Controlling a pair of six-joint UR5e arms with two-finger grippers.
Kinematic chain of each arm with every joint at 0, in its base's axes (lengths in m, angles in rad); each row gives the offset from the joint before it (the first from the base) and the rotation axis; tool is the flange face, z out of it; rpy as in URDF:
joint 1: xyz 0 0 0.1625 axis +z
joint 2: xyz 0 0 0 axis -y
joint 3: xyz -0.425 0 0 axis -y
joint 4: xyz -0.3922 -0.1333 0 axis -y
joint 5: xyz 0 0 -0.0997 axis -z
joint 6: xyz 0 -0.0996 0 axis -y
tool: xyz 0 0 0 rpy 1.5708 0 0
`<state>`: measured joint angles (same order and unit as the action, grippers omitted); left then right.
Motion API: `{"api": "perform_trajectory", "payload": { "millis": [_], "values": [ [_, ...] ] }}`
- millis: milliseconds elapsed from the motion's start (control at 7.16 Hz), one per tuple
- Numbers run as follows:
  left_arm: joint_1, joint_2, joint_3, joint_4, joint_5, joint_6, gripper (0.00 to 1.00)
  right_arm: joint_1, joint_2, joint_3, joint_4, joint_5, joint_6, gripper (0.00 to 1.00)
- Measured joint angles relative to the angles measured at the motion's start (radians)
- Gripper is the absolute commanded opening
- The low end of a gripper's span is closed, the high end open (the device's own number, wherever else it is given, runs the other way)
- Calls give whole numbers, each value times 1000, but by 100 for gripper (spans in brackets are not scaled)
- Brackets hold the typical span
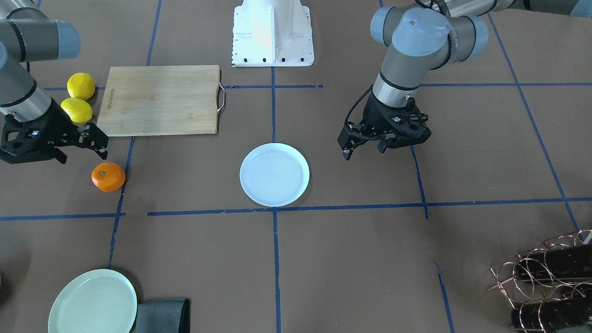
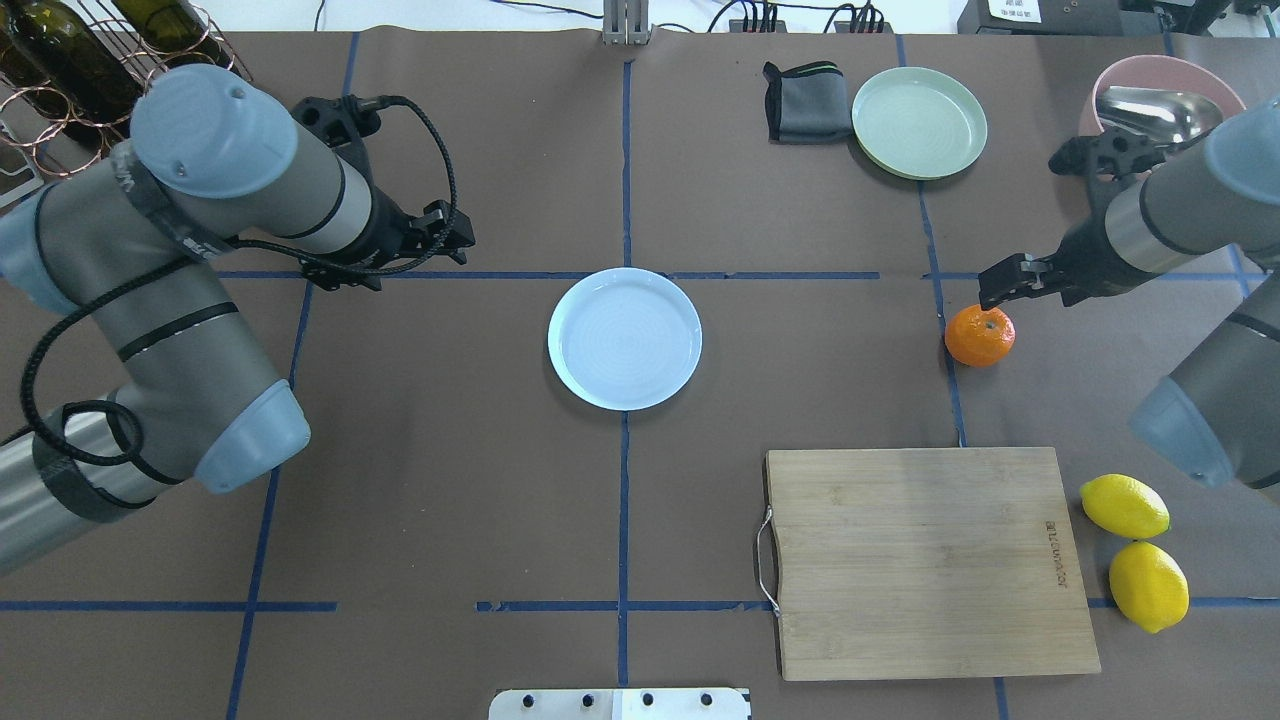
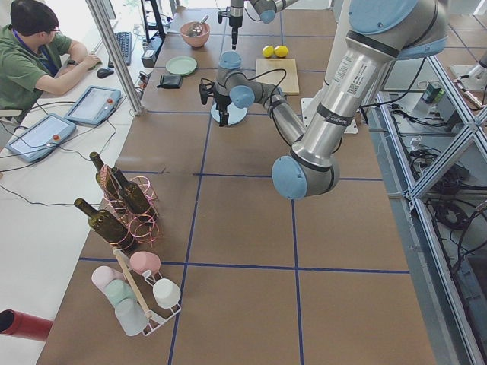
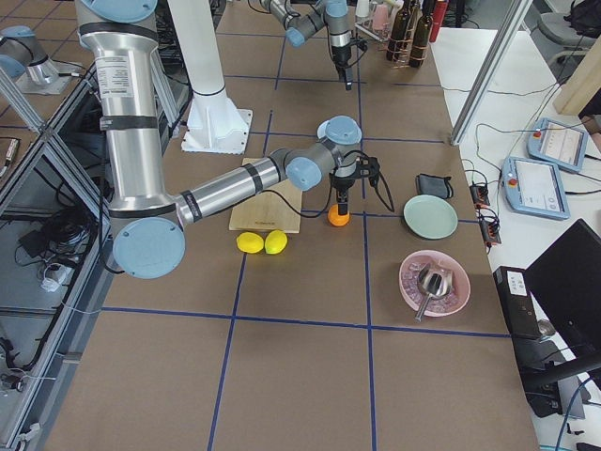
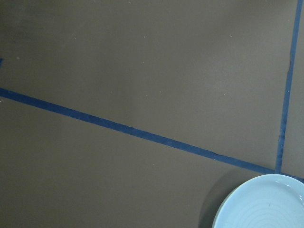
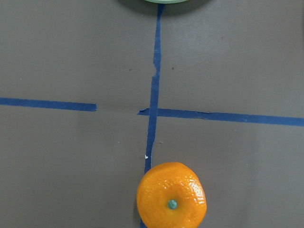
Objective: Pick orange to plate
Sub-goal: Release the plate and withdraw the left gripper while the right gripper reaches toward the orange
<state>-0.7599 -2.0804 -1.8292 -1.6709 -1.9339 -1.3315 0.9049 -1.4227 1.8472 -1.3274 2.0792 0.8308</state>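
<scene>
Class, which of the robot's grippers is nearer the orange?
Right. The right gripper hangs just above and beside the orange; the left gripper is far off, beyond the plate.

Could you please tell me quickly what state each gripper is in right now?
Left gripper: open, holding nothing.
Right gripper: open, holding nothing, close to the small round bright orange fruit.

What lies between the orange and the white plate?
Only bare brown table and a blue tape line beside the orange; the overhead view shows it.
</scene>
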Motion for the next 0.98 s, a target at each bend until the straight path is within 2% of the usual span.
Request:
{"api": "perform_trajectory", "payload": {
  "millis": [279,978],
  "values": [
    [-52,24,-48,86,-9,79,100,-34,23,-40,0,-35,-3,100],
    [-118,55,-63,128,-11,120,100,-63,49,-135,11,-43,-6,100]
  ]
}}
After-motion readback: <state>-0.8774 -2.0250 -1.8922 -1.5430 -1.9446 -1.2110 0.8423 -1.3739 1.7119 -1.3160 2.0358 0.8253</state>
